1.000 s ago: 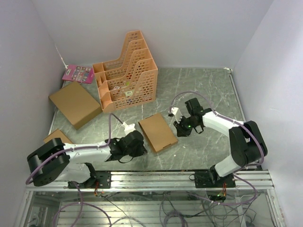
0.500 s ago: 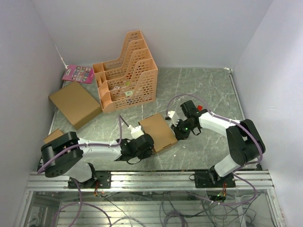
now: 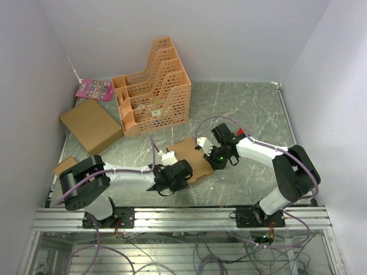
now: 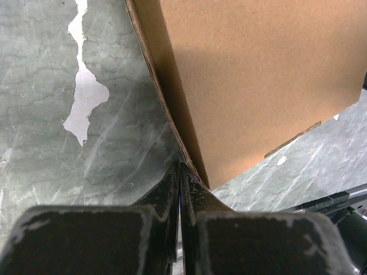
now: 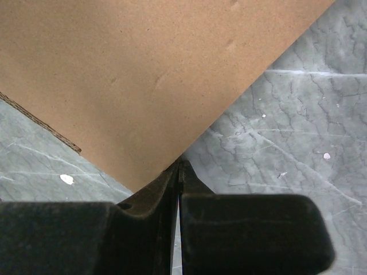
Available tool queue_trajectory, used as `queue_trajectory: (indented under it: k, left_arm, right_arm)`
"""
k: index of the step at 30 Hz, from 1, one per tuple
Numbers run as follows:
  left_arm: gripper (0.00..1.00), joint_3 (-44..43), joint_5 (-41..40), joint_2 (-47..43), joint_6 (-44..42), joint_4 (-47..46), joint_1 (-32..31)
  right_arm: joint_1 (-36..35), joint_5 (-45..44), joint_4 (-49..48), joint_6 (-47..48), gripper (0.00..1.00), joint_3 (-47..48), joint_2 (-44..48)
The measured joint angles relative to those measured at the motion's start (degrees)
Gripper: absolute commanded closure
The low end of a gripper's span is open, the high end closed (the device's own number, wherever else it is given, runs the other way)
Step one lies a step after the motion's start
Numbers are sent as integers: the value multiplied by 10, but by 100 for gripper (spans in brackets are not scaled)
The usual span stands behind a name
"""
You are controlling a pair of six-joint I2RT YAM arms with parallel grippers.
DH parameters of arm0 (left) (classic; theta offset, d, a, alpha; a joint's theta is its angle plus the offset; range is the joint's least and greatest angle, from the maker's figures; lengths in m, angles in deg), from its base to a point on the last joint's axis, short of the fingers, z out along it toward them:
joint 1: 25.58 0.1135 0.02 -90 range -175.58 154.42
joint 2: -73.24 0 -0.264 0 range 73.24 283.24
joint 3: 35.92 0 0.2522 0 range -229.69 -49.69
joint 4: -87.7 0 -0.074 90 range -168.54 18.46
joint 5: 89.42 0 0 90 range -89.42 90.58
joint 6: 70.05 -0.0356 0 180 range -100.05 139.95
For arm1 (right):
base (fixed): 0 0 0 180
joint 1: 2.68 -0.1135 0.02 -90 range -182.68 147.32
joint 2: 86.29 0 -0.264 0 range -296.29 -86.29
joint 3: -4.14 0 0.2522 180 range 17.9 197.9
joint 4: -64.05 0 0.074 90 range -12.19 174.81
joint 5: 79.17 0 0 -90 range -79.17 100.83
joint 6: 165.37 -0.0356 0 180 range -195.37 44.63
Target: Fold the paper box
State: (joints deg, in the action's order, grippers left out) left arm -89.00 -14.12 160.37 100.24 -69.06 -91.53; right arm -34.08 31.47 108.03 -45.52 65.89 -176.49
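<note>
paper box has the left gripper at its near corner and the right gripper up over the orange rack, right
Not quite. The right gripper is not over the rack; it is down at the right edge of the paper box, jaws shut, as the top and right wrist views show. The left gripper is at the near corner, as you said.

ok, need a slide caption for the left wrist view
Left wrist view: shut left pincer with its tips at the side wall of the brown paper box, near a corner, on the green marbled table.
</note>
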Motion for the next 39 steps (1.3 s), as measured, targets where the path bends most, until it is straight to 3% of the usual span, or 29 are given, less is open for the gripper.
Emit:
queue_trajectory:
  k: [5,13,15,22,25,27,31,37,39]
  left_arm:
    - [90,-22,2,7,6,41,6]
    - [91,-273,-32,151,47,375,13]
    - [91,-297,-34,172,49,405,14]
    - [87,-245,-43,115,70,366,16]
    - [77,-220,-54,55,62,332,16]
    - [76,-196,-59,12,50,300,16]
    - [76,-110,-46,-54,7,207,29]
    - [78,-17,-17,-66,-82,140,76]
    - [73,-1,-11,-80,-127,123,105]
  right_arm:
    - [-13,-12,0,2,95,2,0]
    - [-33,-34,8,-9,94,10,-5]
    - [-32,-33,10,-12,94,12,-6]
    - [-2,13,12,-30,89,12,-6]
    - [29,35,12,-37,86,12,-5]
    - [50,49,12,-40,85,15,0]
    - [83,68,11,-42,83,21,7]
    - [109,89,9,-39,78,38,7]
    - [117,93,1,-32,77,44,10]
